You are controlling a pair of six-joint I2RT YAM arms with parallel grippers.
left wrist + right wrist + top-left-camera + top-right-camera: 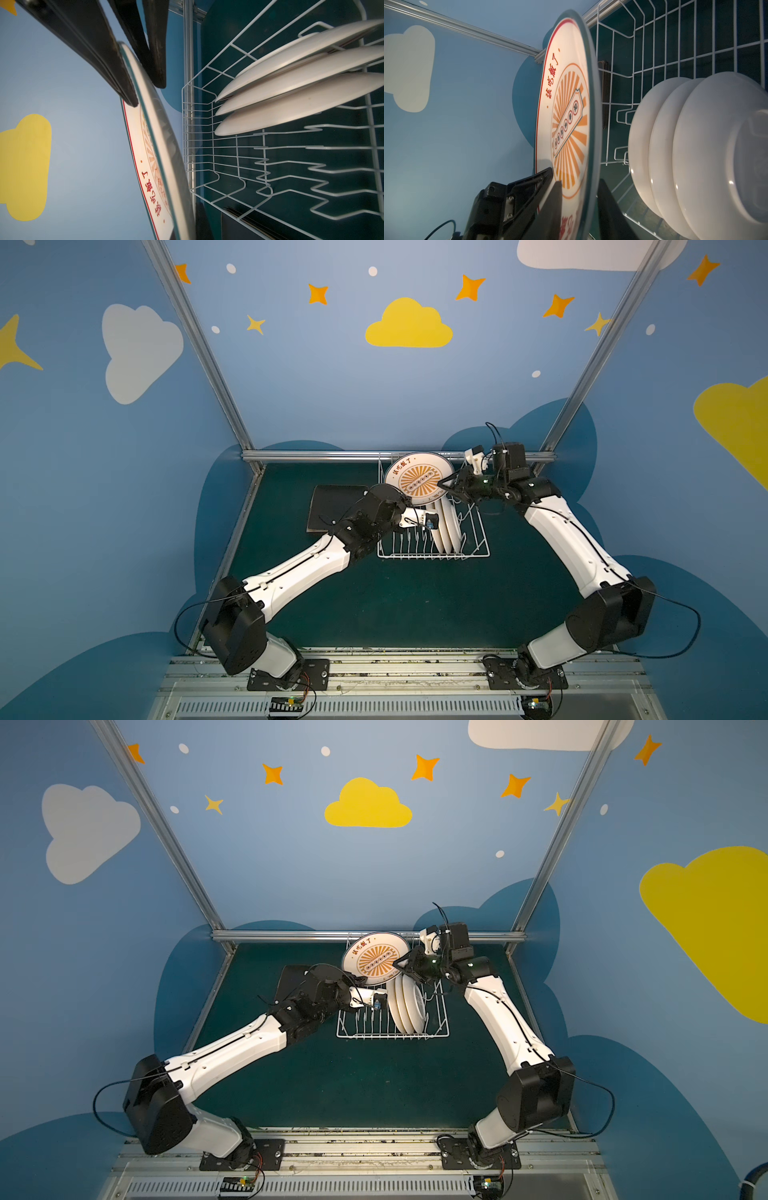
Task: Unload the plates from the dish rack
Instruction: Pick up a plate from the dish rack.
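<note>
The round printed plate [417, 479] hangs tilted over the 12 o'clock end of the dish rack [432, 557]. The left gripper [409, 502] is clamped on its rim at 7 o'clock. The right gripper [441, 485] straddles the rim at 3 o'clock; whether it pinches I cannot tell. Three white plates [446, 526] stand in the rack, and dark square plates [332, 506] lie at its 9 o'clock.

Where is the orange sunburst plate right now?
In both top views the sunburst plate hangs above the dish rack's far end, its rim in the left tool.
</note>
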